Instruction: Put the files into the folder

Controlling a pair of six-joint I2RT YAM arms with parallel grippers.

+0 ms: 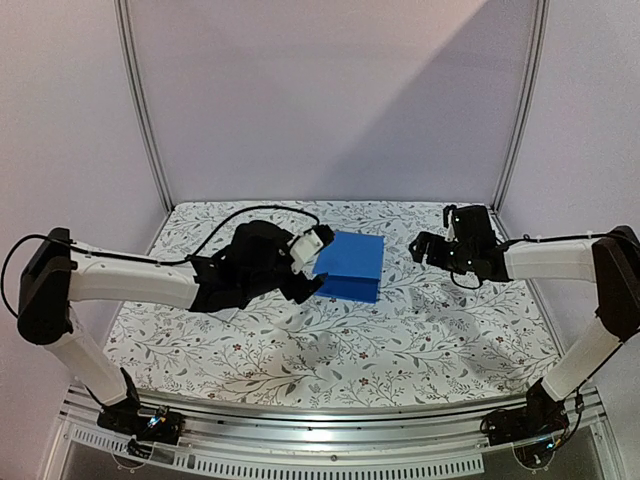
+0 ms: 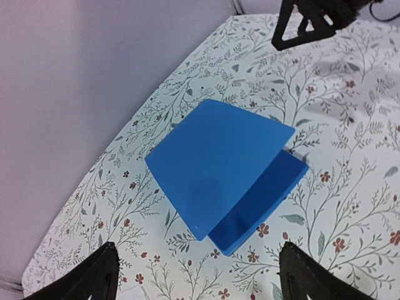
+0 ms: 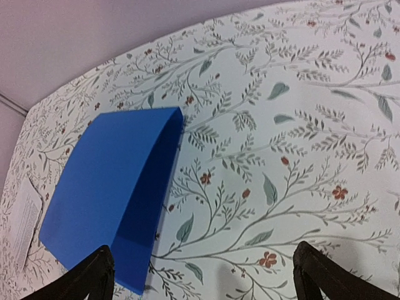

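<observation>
The blue folder (image 1: 350,265) lies in the middle of the table with its covers together; the upper cover (image 2: 219,162) stands slightly off the lower one. My left gripper (image 1: 310,270) hovers at the folder's left edge, open, and nothing sits between its fingers (image 2: 94,278). My right gripper (image 1: 418,250) hangs to the right of the folder, apart from it and open, with only tablecloth between its fingertips (image 3: 325,275). A white printed sheet (image 3: 24,220), probably one of the files, shows just to the left of the folder (image 3: 106,194). In the top view the left arm hides it.
The table (image 1: 420,340) is covered with a floral cloth. White walls and metal frame posts (image 1: 145,110) close in the back and sides. The right gripper's black fingers (image 2: 306,22) show at the top of the left wrist view.
</observation>
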